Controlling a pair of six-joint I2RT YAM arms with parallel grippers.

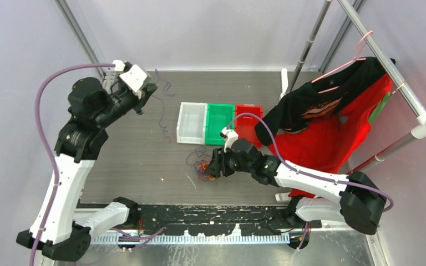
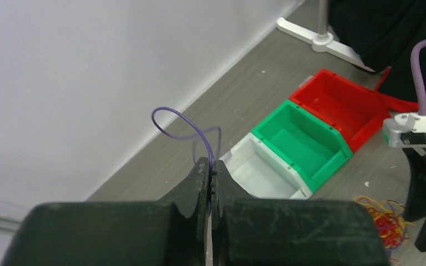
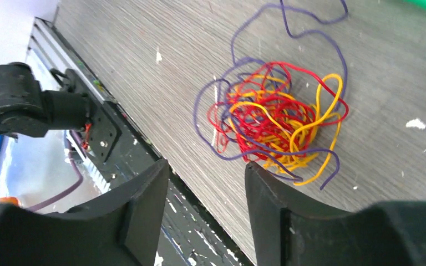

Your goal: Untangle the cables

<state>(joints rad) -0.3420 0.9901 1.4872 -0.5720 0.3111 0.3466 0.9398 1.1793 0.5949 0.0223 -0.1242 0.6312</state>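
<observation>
The tangle of cables (image 3: 272, 127), red, yellow and purple, is found near the middle of the desk (image 1: 133, 172), toward its near edge and just before three bins (image 1: 220, 123). It lies directly ahead of the right fingers (image 3: 266, 194), which are held apart; that arm is judged the nearer. One purple cable (image 2: 191, 130) is clamped between the left fingers (image 2: 202, 180), raised near the far left corner. No writing can be read.
</observation>
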